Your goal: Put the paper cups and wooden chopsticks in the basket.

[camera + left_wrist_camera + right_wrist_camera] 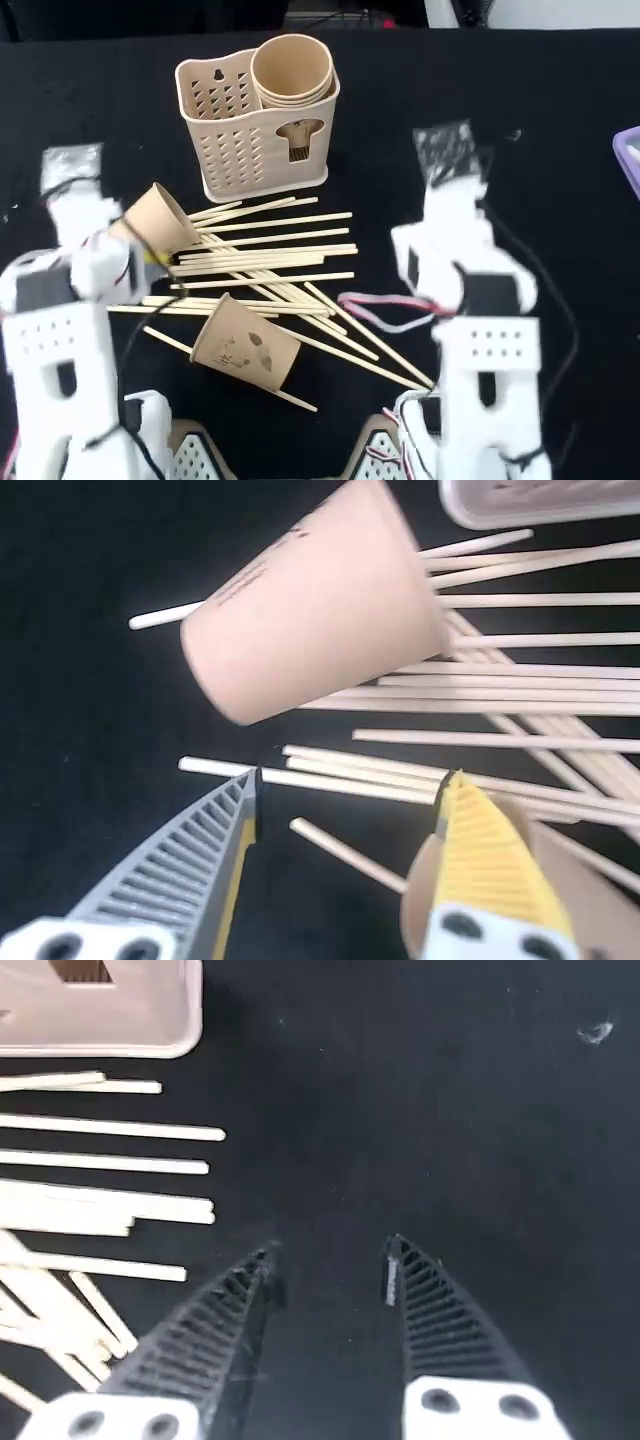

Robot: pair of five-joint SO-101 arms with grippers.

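The left gripper (350, 780) has its jaws open, one finger grey and one yellow, and nothing is held between them. Under the gap, some chopsticks (520, 695) lie across the black table (90, 730). Just ahead of the fingertips a cup (310, 610) lies on its side, over a few of the chopsticks. I cannot tell if it touches the fingers. On the yellow finger's side, close to that finger, a second cup (245, 350) lies also on its side on the chopsticks. Farther ahead of these jaws, past the first cup, the basket (240, 150) stands upright, with stacked cups (292, 68) in one of its compartments.

The right gripper (330, 1248) has its jaws open too and holds nothing; bare table is under the gap. The ends of the chopsticks lie to one side of these jaws, near but apart from them. A corner of the basket is farther ahead on that same side.
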